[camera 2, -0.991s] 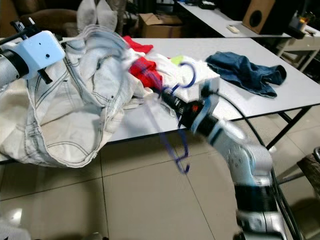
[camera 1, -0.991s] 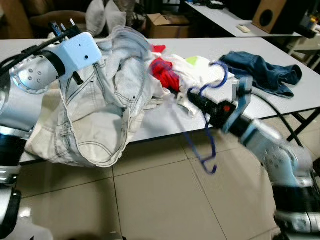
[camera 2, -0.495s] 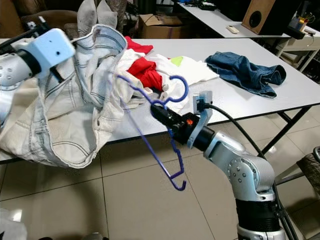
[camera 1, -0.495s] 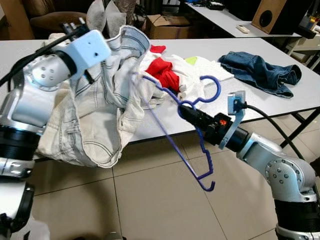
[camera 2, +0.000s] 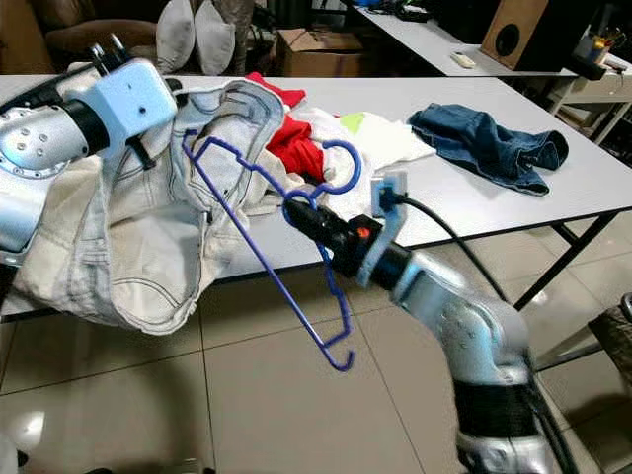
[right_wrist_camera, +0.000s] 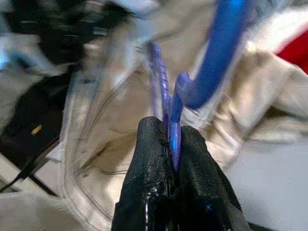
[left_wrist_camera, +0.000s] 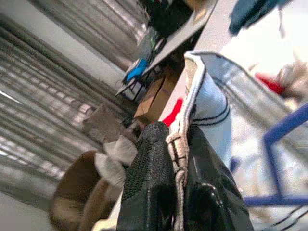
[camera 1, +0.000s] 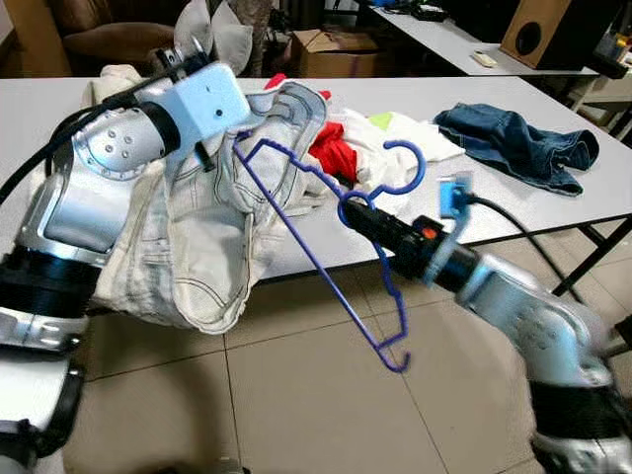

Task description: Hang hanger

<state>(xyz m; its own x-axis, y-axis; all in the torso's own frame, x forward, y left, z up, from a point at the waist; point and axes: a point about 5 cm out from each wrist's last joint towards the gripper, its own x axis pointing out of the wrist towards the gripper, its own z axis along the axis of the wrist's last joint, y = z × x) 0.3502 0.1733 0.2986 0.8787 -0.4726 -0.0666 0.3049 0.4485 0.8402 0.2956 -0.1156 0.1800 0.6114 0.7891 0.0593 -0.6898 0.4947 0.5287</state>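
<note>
A blue plastic hanger (camera 1: pixel 326 257) hangs in the air in front of the table, its hook (camera 1: pixel 395 168) up. My right gripper (camera 1: pixel 354 215) is shut on the hanger's neck (right_wrist_camera: pixel 172 126). A pair of pale white jeans (camera 1: pixel 212 247) droops off the table's front edge. My left gripper (left_wrist_camera: pixel 177 159) is shut on the jeans' waistband (left_wrist_camera: pixel 195 89), held up over the table. The hanger's upper tip (camera 1: pixel 242 150) reaches close to the raised waistband.
The white table (camera 1: pixel 513 202) carries a heap of red and white clothes (camera 1: pixel 360 143) and dark blue jeans (camera 1: pixel 518 143) at the right. A tiled floor (camera 1: pixel 296 405) lies below. A cardboard box (camera 1: pixel 331 51), pillows and a second table stand behind.
My right gripper has carried the hanger left, toward the jeans. My left arm has moved right, bringing the waistband nearer the hanger's tip.
</note>
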